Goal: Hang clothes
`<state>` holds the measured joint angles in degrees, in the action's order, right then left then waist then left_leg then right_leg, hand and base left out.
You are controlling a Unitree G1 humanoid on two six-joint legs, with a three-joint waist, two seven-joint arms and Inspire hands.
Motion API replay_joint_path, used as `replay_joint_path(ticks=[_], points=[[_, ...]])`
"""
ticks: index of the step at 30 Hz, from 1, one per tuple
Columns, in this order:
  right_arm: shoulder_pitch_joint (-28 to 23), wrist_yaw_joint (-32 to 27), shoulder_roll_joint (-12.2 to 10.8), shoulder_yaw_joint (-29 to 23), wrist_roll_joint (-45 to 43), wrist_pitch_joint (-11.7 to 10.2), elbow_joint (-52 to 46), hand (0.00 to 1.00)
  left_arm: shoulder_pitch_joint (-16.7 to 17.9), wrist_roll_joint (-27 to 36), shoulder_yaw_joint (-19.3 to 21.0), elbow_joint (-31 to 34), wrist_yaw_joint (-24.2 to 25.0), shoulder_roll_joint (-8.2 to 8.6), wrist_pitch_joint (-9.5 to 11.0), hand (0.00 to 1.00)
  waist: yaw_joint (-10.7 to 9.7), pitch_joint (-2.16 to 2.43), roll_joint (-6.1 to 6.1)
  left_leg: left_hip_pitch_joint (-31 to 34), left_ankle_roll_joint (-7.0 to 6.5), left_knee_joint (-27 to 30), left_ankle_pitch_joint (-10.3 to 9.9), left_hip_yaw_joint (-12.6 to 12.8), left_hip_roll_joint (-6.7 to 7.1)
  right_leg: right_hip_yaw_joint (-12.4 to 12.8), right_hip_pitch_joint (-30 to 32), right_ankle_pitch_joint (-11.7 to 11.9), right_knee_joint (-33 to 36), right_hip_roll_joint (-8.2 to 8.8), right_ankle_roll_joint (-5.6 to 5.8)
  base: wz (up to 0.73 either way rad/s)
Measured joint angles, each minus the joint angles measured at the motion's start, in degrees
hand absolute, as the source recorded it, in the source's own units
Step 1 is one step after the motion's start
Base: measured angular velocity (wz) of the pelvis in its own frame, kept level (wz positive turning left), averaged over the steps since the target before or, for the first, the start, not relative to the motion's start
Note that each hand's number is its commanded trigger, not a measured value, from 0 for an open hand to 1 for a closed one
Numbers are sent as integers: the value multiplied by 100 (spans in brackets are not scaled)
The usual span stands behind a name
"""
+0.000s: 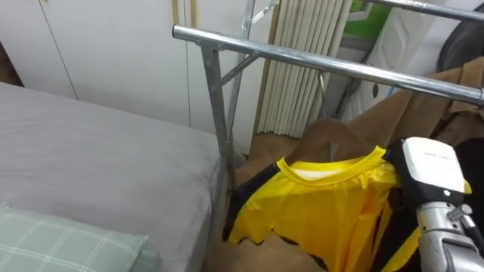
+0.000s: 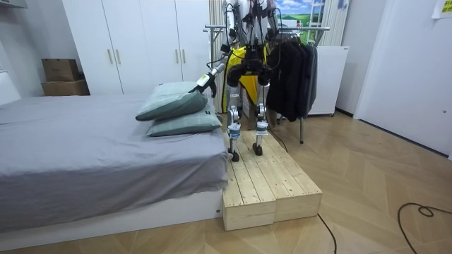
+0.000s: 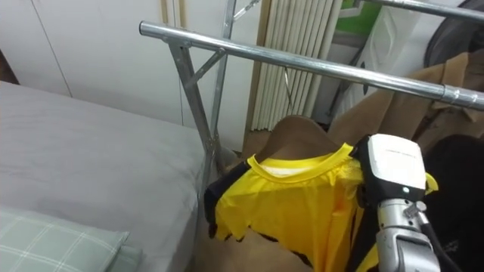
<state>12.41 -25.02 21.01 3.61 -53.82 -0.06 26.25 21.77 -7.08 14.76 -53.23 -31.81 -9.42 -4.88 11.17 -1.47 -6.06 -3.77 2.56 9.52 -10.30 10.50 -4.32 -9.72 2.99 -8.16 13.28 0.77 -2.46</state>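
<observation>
A steel rail (image 1: 325,64) slants across the space ahead. Its upright post (image 1: 219,128) and diagonal brace stand just beside the edge of the bed (image 1: 91,159), and the rail runs bare from the post to the thin hook of a wooden hanger (image 1: 333,134). Under the rail the yellow shirt (image 1: 333,204) on that hanger blocks the middle, while dark clothes (image 2: 293,70) crowd the rack toward the room view's right. Open air lies over the bed left of the post, and above the rail up to a second bar (image 1: 431,9).
</observation>
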Motion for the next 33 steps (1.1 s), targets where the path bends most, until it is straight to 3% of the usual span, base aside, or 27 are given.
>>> replay_joint_path(ticks=[8,19,27,33], points=[[-562,-323,-13,0,-305,-120,-1,100,-4,-1,-23,55,-4,0,1,0,-4,-18,32,-5,4,2,1,-31,2,12,2,-13,44,0,-5,1],[-574,-629,-17,19,-481,-201,-291,100,-32,86,-28,74,-68,1,1,0,-56,-12,77,6,9,-24,-1,-31,-5,0,12,-13,56,-9,-12,0],[-574,-1169,-64,18,-448,-440,-639,100,-32,312,-154,69,-289,37,2,0,-104,0,112,-42,9,-20,-1,28,-7,26,0,-13,54,-7,-11,-3],[-589,-1196,-71,-44,-177,-634,-638,100,-32,310,-141,55,-420,132,20,0,-129,14,183,-84,11,-39,1,35,-8,32,-24,-10,78,-10,-16,0]])
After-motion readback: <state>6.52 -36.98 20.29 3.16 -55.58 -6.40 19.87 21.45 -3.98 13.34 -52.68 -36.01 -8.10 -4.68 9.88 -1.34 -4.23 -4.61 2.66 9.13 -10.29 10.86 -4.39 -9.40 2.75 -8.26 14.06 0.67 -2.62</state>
